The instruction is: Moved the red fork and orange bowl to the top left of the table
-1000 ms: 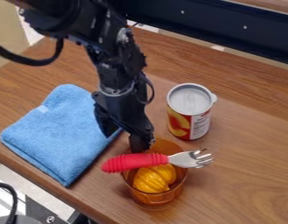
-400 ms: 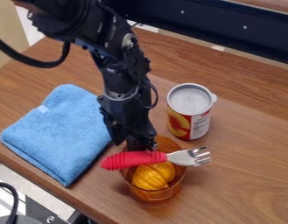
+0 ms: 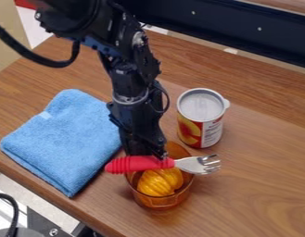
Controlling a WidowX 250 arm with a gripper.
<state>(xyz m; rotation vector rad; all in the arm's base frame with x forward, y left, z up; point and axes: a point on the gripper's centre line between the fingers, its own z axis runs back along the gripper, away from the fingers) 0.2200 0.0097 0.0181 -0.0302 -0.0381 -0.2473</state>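
Note:
The black gripper (image 3: 146, 151) hangs down at the far left rim of the orange bowl (image 3: 161, 202) and is shut on that rim; its fingertips are partly hidden behind the fork. Across the top of the see-through bowl lies the red fork (image 3: 139, 164), its red handle sticking out to the left and its metal tines out to the right. A ridged yellow-orange object (image 3: 159, 182) sits inside the bowl. Whether the bowl touches the table or hangs just over it, I cannot tell.
To the left lies a folded blue cloth (image 3: 65, 139), close beside the gripper and bowl. A can (image 3: 201, 118) stands upright to their right, on the wooden table (image 3: 260, 185). A dark rail (image 3: 241, 32) runs along the back.
The bowl, with the yellow-orange object and the fork, has shifted slightly up and to the left in the view. The gripper has stayed at the rim, and the upper arm has moved a little right.

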